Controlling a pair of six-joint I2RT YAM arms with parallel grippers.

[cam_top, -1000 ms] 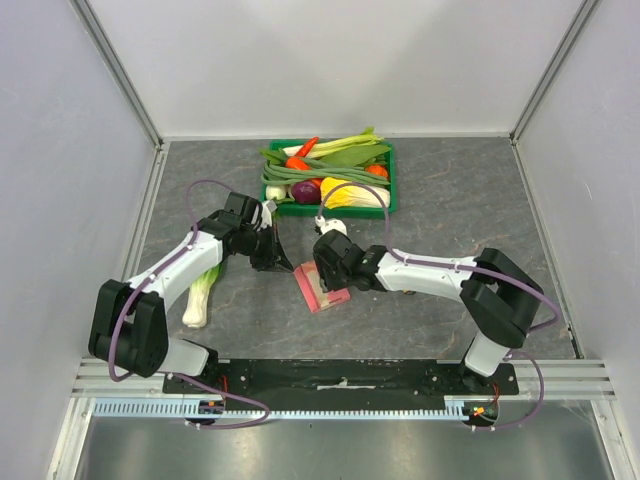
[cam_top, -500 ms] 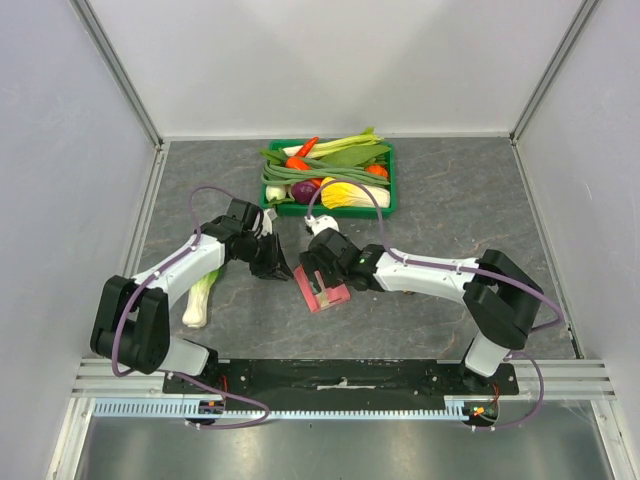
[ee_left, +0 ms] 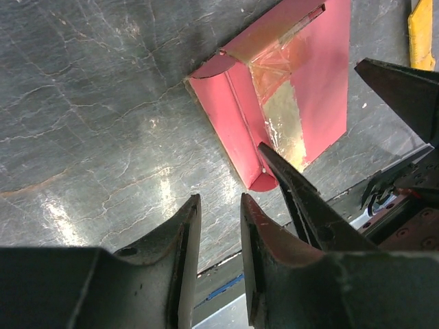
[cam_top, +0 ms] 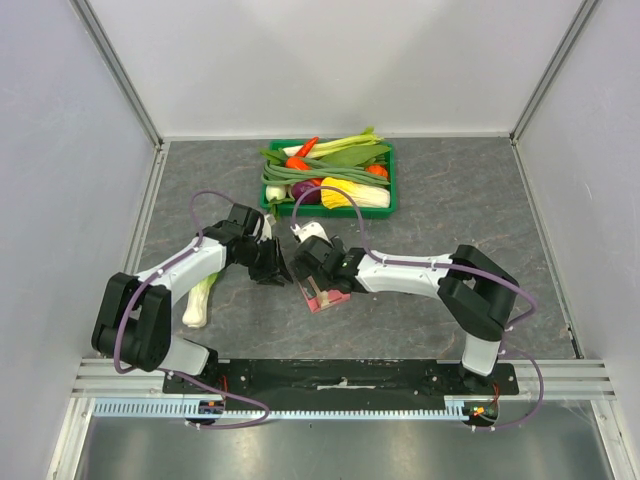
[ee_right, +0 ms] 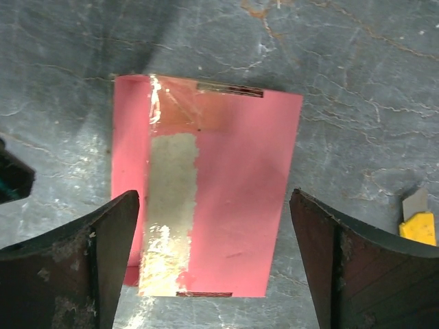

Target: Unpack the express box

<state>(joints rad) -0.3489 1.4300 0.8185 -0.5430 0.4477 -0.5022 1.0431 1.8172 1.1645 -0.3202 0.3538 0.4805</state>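
Observation:
The express box [ee_right: 206,185] is a flat pink carton lying on the dark stone-patterned table [cam_top: 420,215]. One strip of its top is torn to bare grey-brown card under clear tape. My right gripper [ee_right: 212,194] hovers straight above it, open wide, one finger past one long side, the other over the opposite edge, and neither touching it. In the top view the box [cam_top: 325,297] is partly hidden under that gripper [cam_top: 312,278]. My left gripper [ee_left: 219,205] sits just off the box's [ee_left: 274,103] left end, jaws slightly apart with nothing between them. From above, the left gripper [cam_top: 283,272] nearly meets the right one.
A green crate [cam_top: 393,190] full of vegetables stands behind the arms. A leek [cam_top: 203,295] lies on the table beside the left arm. A small yellow utility knife [ee_right: 418,223] lies to the right of the box.
My right gripper has opened wide and shifted left over the box. My left gripper went from shut to slightly open and edged toward the box's end.

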